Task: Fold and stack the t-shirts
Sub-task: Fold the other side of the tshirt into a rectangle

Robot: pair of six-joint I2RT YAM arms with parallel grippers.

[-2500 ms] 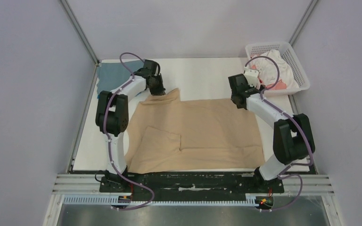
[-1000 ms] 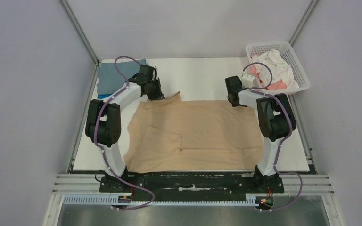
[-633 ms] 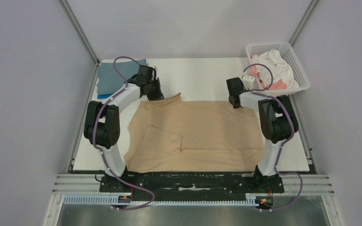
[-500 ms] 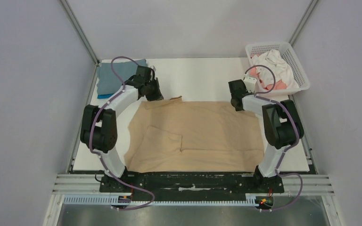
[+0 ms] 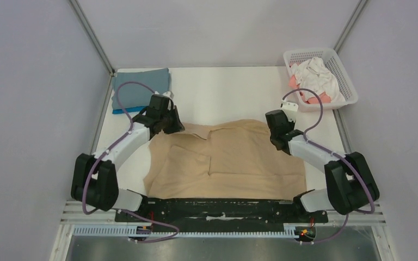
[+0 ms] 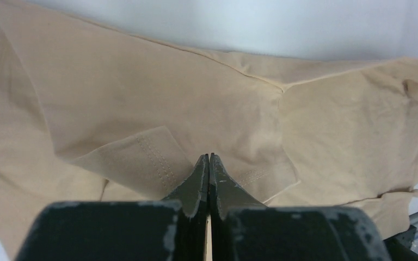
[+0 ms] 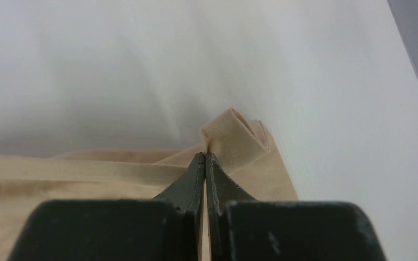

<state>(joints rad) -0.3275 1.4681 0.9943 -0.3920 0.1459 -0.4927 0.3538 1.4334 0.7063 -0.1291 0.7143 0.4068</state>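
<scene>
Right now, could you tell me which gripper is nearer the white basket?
Right. The right gripper, gripping the tan shirt, has the basket beyond it; the left gripper is across the table near the folded grey-blue shirt.

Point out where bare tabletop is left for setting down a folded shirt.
Freest: the far-middle table strip, between the grey-blue t-shirt and the basket, beyond the tan t-shirt. A narrower bare strip runs right of the tan t-shirt, under the right arm. Crowded: the centre, where the left gripper and right gripper pinch that shirt's far edge.

White arm links (image 5: 122, 145), black joints (image 5: 100, 182), purple cables (image 5: 132, 83); dark pincer fingers (image 6: 194, 185).
</scene>
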